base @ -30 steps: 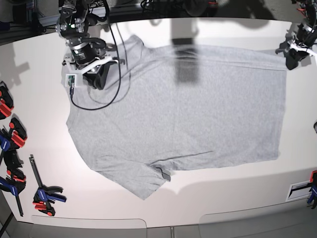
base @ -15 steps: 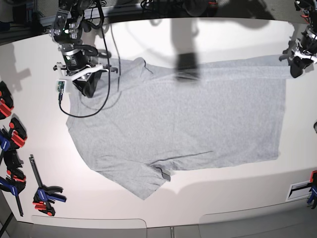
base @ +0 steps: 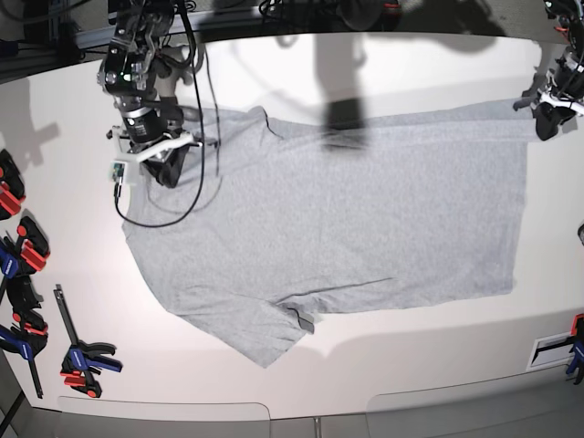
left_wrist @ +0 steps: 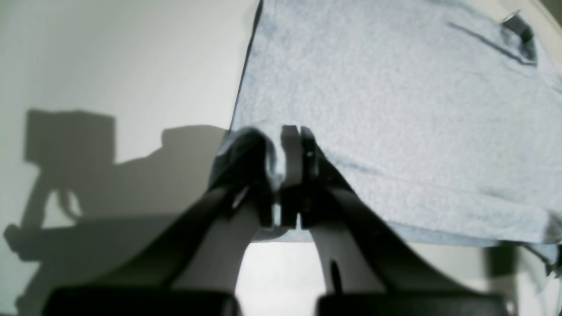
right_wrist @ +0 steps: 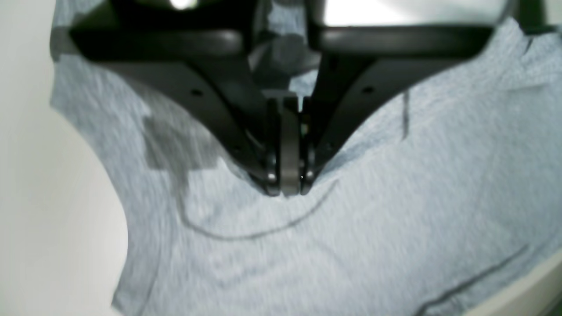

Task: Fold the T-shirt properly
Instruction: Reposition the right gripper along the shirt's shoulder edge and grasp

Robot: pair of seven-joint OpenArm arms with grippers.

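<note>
The T-shirt (base: 328, 219) lies spread plain side up on the white table (base: 73, 119), collar end toward the base view's left, hem toward its right. One sleeve (base: 260, 333) sticks out at the near edge, with a small tag showing.

The right gripper (right_wrist: 287, 186) is clamped shut on cloth at the shoulder/collar area, with fabric bunched between the jaws. The left gripper (left_wrist: 285, 175) is also closed, pinching the far hem corner right at the shirt's edge. In the base view that corner (base: 534, 109) is pulled out toward the table's far right.

Judged step: both arms hold the far long edge, ready to carry it over toward the near edge for a lengthwise fold.

Doing it well:
- lift both ends together and keep the edge taut between them so it doesn't sag mid-span
- raise just enough to clear the cloth; too high drags the whole shirt
- travel parallel, same pace, so the fold line stays straight
- lay the edge down flat before letting go

Risks: the left pinch looks thin at the corner and could slip. The cable (base: 187, 196) hanging from the right arm lies on the shirt and might snag.
</note>
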